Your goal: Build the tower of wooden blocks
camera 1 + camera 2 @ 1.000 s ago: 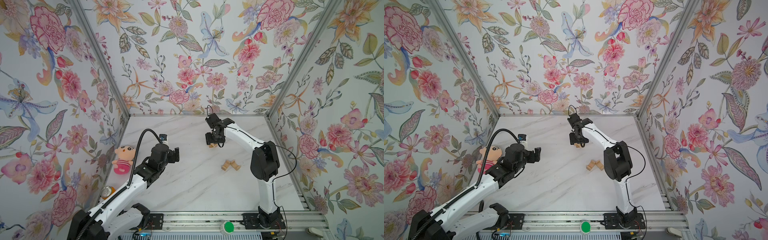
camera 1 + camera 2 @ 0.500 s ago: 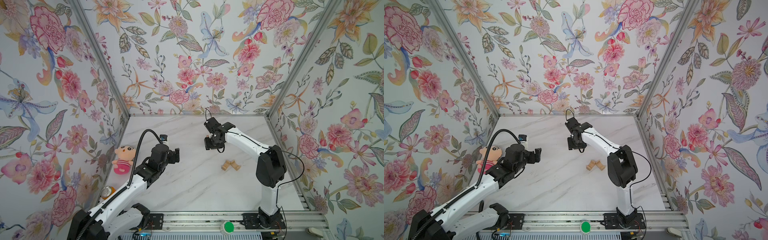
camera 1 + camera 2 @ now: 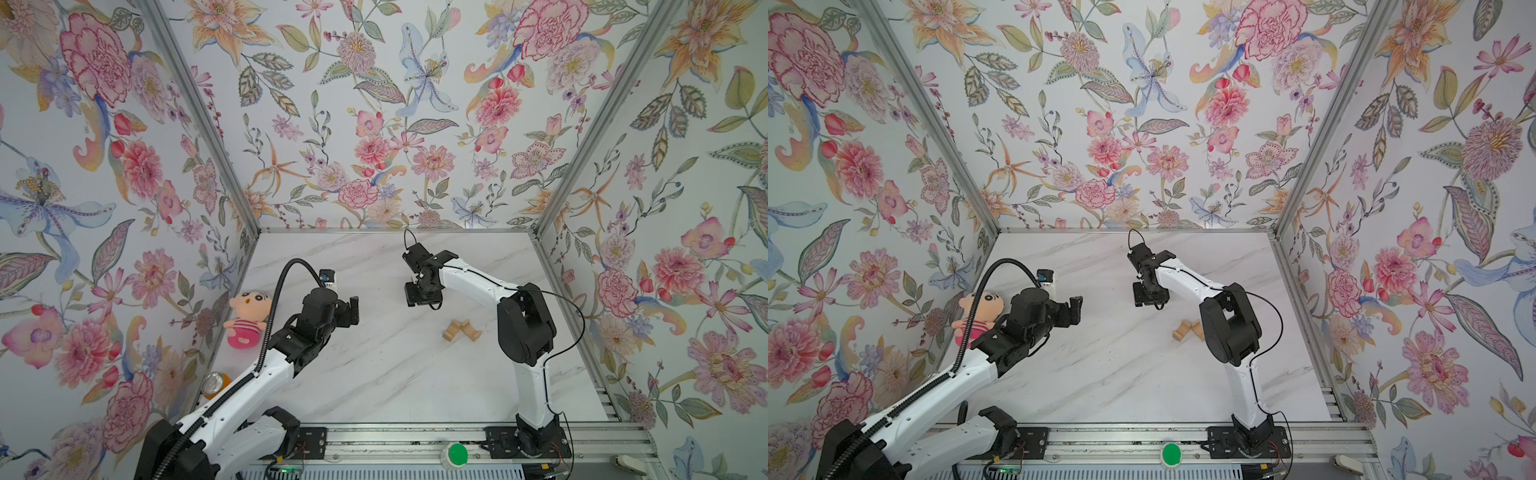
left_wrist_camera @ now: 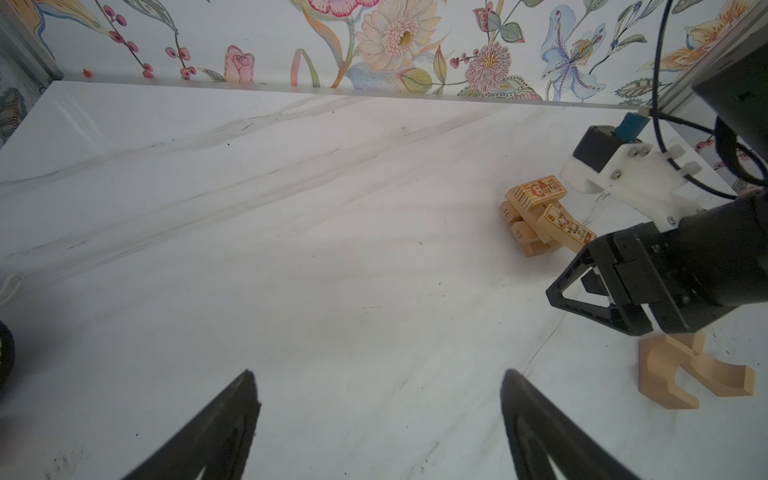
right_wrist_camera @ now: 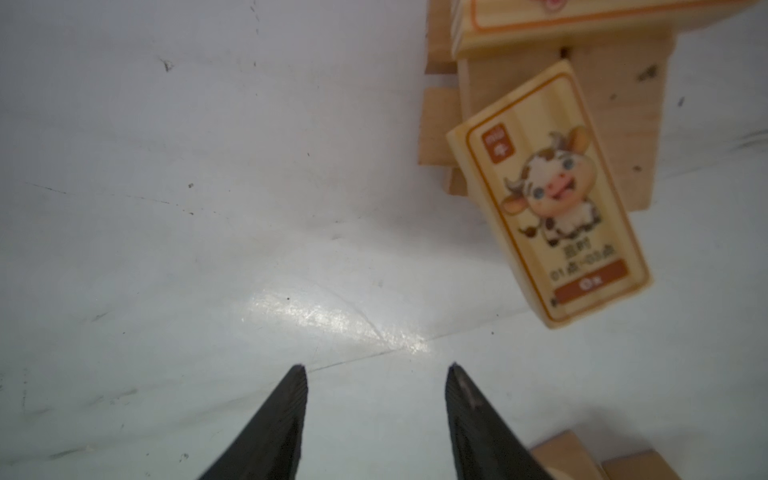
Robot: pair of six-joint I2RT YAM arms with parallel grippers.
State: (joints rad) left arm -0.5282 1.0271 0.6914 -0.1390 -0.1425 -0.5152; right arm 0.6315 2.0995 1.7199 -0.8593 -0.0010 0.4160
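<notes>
The tower (image 4: 528,224) is a low stack of tan wood blocks, seen in the left wrist view beside my right gripper (image 4: 582,286). On top lie two printed blocks. One (image 5: 582,16) sits square. The other, with a cow picture (image 5: 548,195), is skewed and overhangs the stack's edge. My right gripper (image 5: 376,368) stands open and empty, just off the stack over bare table. In both top views the right gripper (image 3: 422,299) hides the tower. Two loose wood blocks (image 3: 461,330) lie nearer the front. My left gripper (image 4: 379,374) is open and empty, well to the left.
A pink plush doll (image 3: 247,318) lies by the left wall and an orange drink can (image 3: 216,382) stands nearer the front left. The right arm's elbow (image 3: 525,324) hangs just right of the loose blocks (image 3: 1187,330). Patterned walls enclose three sides of the marble table (image 3: 374,374).
My right gripper has slid left and nearer, off the stack, and its jaws have narrowed a little. It now covers the stack in the top views. The left arm has not moved.
</notes>
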